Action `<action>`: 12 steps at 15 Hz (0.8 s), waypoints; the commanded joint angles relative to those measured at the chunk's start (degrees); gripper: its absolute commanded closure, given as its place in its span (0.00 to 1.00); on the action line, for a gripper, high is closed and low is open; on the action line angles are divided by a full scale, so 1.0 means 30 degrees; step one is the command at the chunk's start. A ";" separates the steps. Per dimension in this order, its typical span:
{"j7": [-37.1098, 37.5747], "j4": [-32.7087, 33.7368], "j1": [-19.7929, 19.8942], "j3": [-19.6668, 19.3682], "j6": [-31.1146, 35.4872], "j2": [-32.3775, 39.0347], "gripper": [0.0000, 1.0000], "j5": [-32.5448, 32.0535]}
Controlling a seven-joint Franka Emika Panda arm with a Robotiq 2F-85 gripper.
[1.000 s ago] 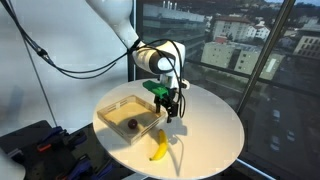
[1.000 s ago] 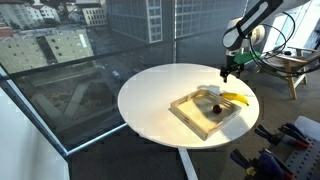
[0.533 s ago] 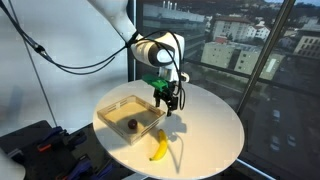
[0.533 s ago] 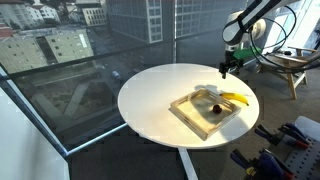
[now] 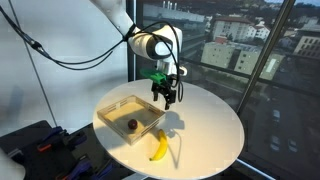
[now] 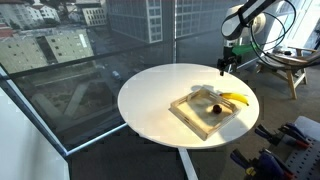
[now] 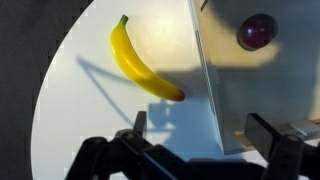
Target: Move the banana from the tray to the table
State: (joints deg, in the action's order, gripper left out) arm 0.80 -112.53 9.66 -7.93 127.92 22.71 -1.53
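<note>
The yellow banana [image 5: 159, 147] lies on the white round table [image 5: 210, 130], just outside the light brown tray [image 5: 115, 107] near its corner. It also shows in an exterior view [image 6: 236, 98] and in the wrist view [image 7: 142, 62], where it lies beside the tray's wall [image 7: 205, 70]. My gripper [image 5: 165, 97] hangs above the table, well above the tray's far corner, open and empty. In the wrist view the gripper [image 7: 200, 130] has its jaws spread wide, nothing between them. It also shows in an exterior view [image 6: 224, 68].
A small dark red round fruit [image 5: 131, 125] sits inside the tray, also in the wrist view [image 7: 257, 31]. Glass windows surround the table. Dark equipment [image 5: 40, 145] stands beside the table's edge.
My gripper has risen away from the table and tray, staying open. The banana and the tray have not moved.
</note>
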 commanded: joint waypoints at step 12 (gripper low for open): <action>-0.0313 -0.0176 -0.0729 0.0807 -0.1661 -0.2139 0.00 0.0408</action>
State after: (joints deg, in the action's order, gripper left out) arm 0.71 -112.54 7.74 -5.83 124.98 18.39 -1.43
